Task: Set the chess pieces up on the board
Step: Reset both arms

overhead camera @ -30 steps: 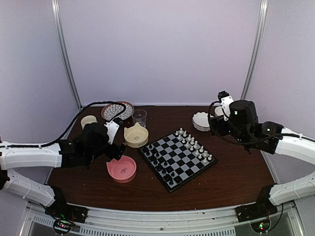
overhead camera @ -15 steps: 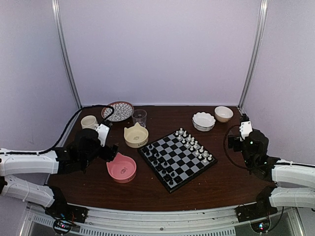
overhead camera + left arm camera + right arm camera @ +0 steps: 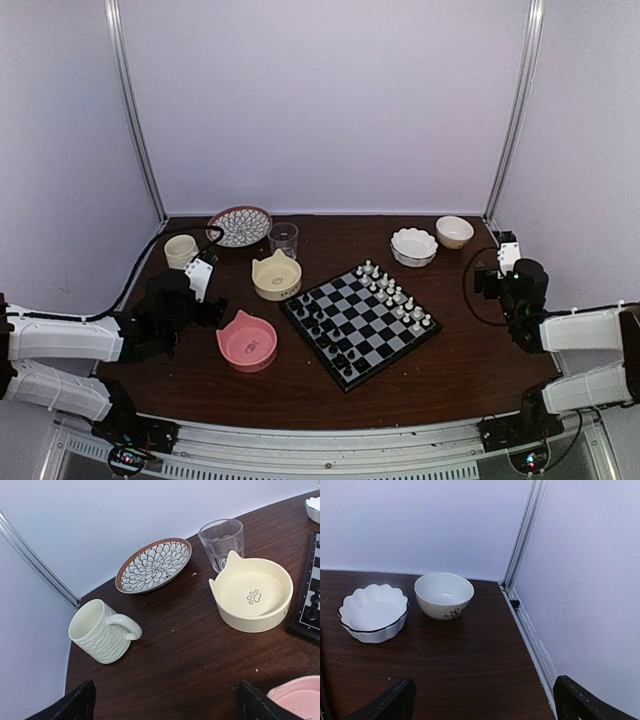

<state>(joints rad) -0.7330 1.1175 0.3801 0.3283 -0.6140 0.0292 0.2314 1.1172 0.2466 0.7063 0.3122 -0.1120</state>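
The board [image 3: 372, 322] lies at an angle in the middle of the table. Small black chess pieces [image 3: 328, 338] stand in rows along its near-left side. A corner of the board [image 3: 304, 629] with black pieces [image 3: 312, 612] shows at the right edge of the left wrist view. My left gripper [image 3: 213, 311] hangs low to the left of the pink bowl, open and empty, its fingertips [image 3: 75, 706] wide apart over bare wood. My right gripper [image 3: 487, 284] is low near the table's right edge, open and empty, well off the board.
White chessmen [image 3: 395, 293] line the board's far-right side. Left of the board stand a cream cat-ear bowl [image 3: 276, 276], a pink cat-ear bowl [image 3: 247, 344], a glass [image 3: 284, 238], a patterned plate [image 3: 239, 225] and a mug [image 3: 181, 248]. At back right are a scalloped bowl [image 3: 373, 612] and a cream bowl [image 3: 443, 594].
Both arms have drawn back toward their bases. The right one swung from behind the board's far corner down to the right edge. The left one slid left, away from the pink bowl.
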